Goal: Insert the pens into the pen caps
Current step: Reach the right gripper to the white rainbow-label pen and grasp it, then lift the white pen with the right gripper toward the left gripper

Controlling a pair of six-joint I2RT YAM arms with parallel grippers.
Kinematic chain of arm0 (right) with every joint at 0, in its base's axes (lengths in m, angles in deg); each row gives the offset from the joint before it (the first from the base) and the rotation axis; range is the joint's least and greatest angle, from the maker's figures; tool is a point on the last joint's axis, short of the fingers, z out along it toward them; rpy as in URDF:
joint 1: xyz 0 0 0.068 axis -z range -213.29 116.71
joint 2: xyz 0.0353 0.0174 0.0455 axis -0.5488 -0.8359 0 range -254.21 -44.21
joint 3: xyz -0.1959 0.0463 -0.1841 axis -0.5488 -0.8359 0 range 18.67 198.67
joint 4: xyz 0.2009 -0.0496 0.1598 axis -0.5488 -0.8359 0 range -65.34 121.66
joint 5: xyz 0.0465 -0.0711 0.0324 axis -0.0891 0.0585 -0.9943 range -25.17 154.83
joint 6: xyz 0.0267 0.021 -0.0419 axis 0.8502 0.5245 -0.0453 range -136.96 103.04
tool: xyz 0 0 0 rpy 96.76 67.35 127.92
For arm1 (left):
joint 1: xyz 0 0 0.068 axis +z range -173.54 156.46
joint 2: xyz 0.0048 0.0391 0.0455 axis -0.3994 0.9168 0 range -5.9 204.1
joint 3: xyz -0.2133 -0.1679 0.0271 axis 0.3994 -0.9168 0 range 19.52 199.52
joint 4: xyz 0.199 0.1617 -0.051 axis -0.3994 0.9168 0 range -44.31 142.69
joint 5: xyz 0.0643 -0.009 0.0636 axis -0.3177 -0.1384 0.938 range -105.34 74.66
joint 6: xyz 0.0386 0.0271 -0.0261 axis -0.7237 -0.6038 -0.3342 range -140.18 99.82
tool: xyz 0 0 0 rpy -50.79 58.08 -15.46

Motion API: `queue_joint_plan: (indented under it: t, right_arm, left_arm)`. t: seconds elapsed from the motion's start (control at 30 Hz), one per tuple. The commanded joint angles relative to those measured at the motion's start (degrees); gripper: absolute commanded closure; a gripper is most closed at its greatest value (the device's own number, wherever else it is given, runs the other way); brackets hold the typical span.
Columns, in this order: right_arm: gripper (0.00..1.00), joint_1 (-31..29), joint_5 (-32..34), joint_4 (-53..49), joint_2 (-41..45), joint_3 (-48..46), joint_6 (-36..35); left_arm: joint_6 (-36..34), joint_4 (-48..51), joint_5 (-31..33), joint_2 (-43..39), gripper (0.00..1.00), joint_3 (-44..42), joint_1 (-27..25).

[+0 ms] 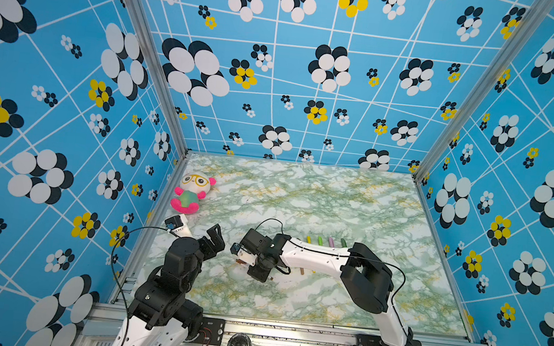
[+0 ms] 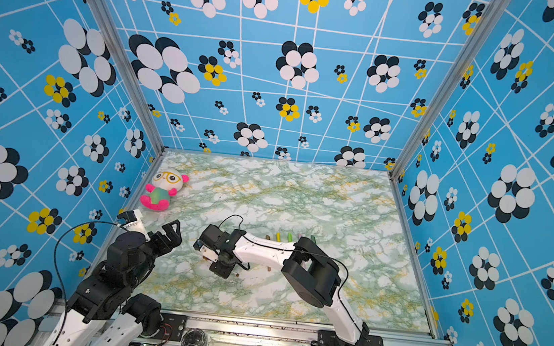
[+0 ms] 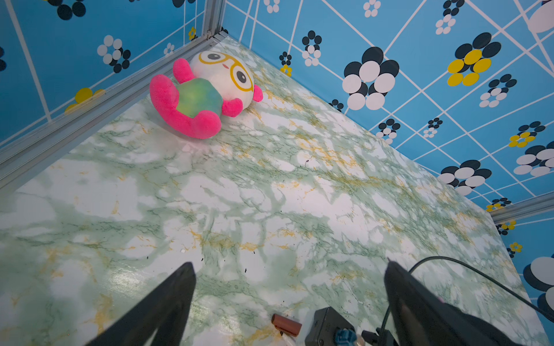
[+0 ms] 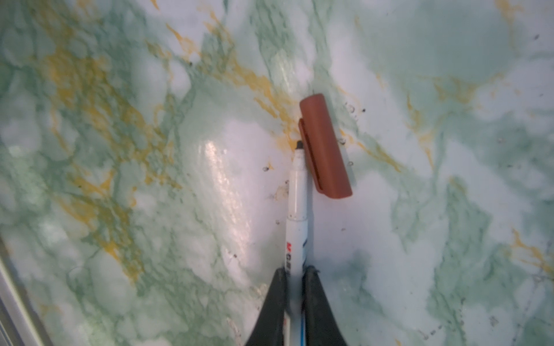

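Your right claw (image 4: 295, 271) is clamped on a white pen (image 4: 296, 209). Its dark tip sits just beside a brown cap (image 4: 325, 146) lying on the marble table (image 4: 120, 149). Your left claw (image 3: 288, 263) hangs with jaws wide apart, holding nothing. Other pens (image 1: 331, 241) lie in a row behind the right arm.

The row of pens (image 1: 331, 241) (image 2: 290, 236): near ends hidden under the right arm (image 1: 316, 257) (image 2: 267, 250) in both top views; only far tips show, too small to tell whether capped. The white pen (image 4: 296, 209): rear end cut off by the frame edge behind the right gripper (image 4: 295, 274).
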Motion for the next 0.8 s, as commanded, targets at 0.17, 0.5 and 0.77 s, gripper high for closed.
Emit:
queue_joint_plan:
  t: [0.17,0.5,0.77]
  right_arm:
    - [0.96,-0.35,3.06,-3.41,-1.22,-2.49,3.61]
    - [1.0,0.08,2.68,-2.14,3.03,-4.09,6.63]
    - [1.0,1.54,1.94,0.09,6.8,-6.05,8.7]
  left_arm:
    - [0.4,-0.78,-0.52,-0.66,0.01,-0.46,0.6]
    - [-0.1,-2.12,-1.35,-0.11,0.01,-0.69,0.7]
    - [-1.11,-4.29,-3.6,1.17,0.01,-0.74,0.69]
